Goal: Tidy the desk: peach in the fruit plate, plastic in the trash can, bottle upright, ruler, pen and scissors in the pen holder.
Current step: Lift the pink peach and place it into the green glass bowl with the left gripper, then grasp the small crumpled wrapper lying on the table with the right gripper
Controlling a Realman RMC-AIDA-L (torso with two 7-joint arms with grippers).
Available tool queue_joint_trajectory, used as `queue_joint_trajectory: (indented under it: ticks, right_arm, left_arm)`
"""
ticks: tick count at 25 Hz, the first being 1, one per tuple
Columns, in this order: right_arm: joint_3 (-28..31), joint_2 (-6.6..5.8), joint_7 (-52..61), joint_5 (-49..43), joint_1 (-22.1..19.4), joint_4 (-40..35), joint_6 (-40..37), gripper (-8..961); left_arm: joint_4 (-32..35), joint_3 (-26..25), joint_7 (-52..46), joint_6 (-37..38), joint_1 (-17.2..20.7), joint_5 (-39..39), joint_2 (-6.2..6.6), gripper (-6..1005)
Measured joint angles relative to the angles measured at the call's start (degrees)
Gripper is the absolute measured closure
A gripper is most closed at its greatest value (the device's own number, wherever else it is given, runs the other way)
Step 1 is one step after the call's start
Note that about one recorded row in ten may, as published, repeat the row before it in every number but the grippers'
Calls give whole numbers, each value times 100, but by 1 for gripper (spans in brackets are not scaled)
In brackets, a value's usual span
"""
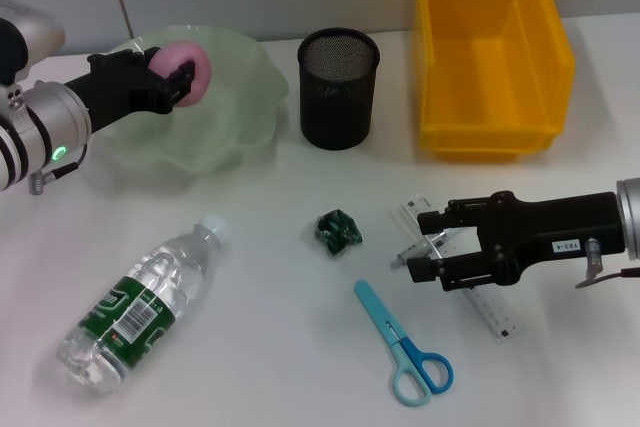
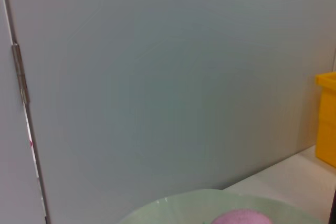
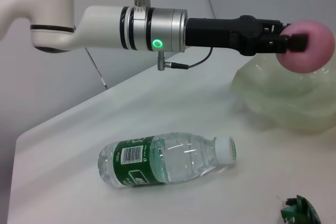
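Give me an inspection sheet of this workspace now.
Surface: white desk.
Job's things: peach held over fruit plate; bottle lying down; plastic, scissors, ruler on desk; pen holder upright; yellow bin behind.
Clutter: nothing seen.
Grippers: left gripper shut on peach; right gripper open at ruler.
Cables: thin cable on the right arm.
Surroundings: grey wall.

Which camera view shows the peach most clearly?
The right wrist view: the peach shows whole, held by the left gripper above the fruit plate. The head view partly hides it; the left wrist view shows only its top.
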Motion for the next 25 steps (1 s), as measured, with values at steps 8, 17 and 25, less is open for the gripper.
queue_joint_trajectory:
  ticks: [8, 17, 25]
  right_arm:
    - [0, 0, -1, 0, 9, 2, 5, 232]
    - [0, 0, -3, 0, 8, 2, 6, 236]
    - [35, 0, -14, -5, 8, -14, 5, 239]
  left_arm:
    - [-34, 11, -4, 5, 0, -41, 1, 457]
    - [-2, 6, -59, 397, 40, -191, 30, 208]
    - [907, 44, -1107, 2422, 544, 16, 111, 197]
